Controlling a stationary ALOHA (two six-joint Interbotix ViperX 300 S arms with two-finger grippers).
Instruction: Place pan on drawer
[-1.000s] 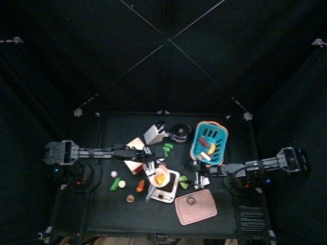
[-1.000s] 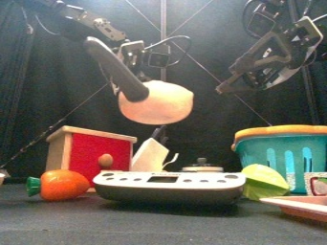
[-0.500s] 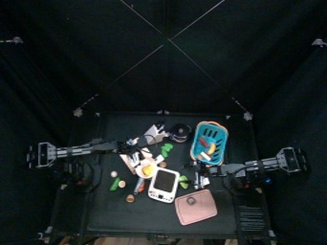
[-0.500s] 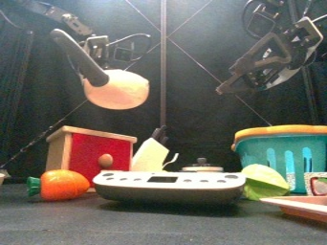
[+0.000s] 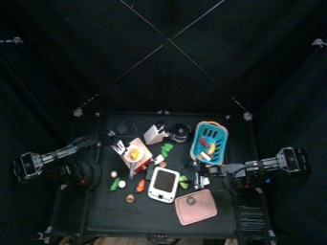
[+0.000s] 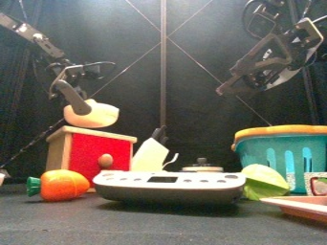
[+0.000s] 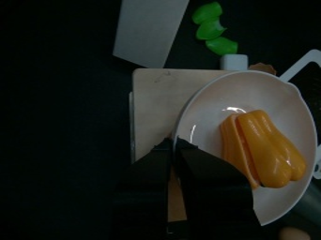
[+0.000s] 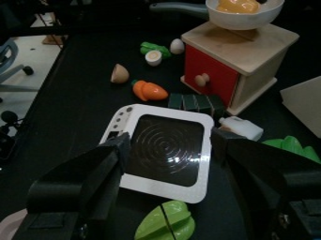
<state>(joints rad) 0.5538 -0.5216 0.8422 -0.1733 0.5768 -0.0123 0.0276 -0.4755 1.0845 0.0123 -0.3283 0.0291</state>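
Front view shows the pan [image 6: 95, 114] held just above the drawer [image 6: 92, 150], at the left of the frame. The left gripper [image 6: 67, 92] pinches the pan's rim with its jaws, so the pan stays level while it hangs there. A yellow toy food [image 7: 264, 157] lies inside the pan. The right gripper [image 6: 228, 88] hangs high at the upper right, away from the desk [image 6: 153, 222]. Its jaws stand wide open.

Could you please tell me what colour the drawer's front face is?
Red, framed by pale wood; the drawer shows it best in the front view.
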